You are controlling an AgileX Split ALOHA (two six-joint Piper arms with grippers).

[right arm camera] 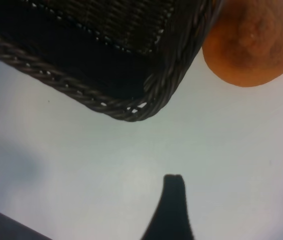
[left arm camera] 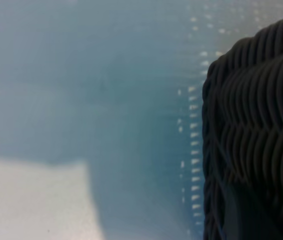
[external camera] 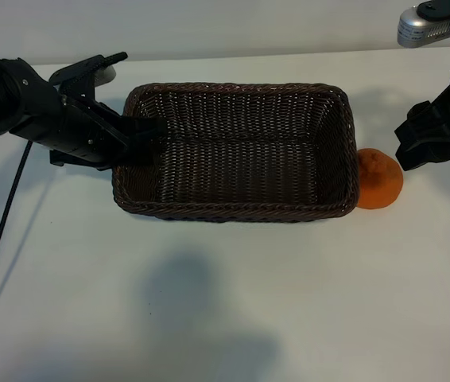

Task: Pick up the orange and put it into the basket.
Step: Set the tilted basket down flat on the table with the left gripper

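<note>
The dark brown wicker basket (external camera: pixel 233 210) stands in the middle of the white table. The orange (external camera: pixel 379 180) lies on the table against the outside of the basket's right end wall. My left gripper (external camera: pixel 147 137) is at the basket's left end, shut on its rim, and the left wrist view shows the weave (left arm camera: pixel 251 125) very close. My right gripper (external camera: pixel 406 148) hangs open just right of the orange and a little above it, holding nothing. The right wrist view shows one fingertip (right arm camera: pixel 173 183) over bare table, with the orange (right arm camera: pixel 251 45) and a basket corner (right arm camera: pixel 131 108) beyond it.
A silver fixture (external camera: pixel 425 27) sticks in at the far right corner. A black cable (external camera: pixel 2 231) runs down the table's left side. The table's near half shows only soft shadows.
</note>
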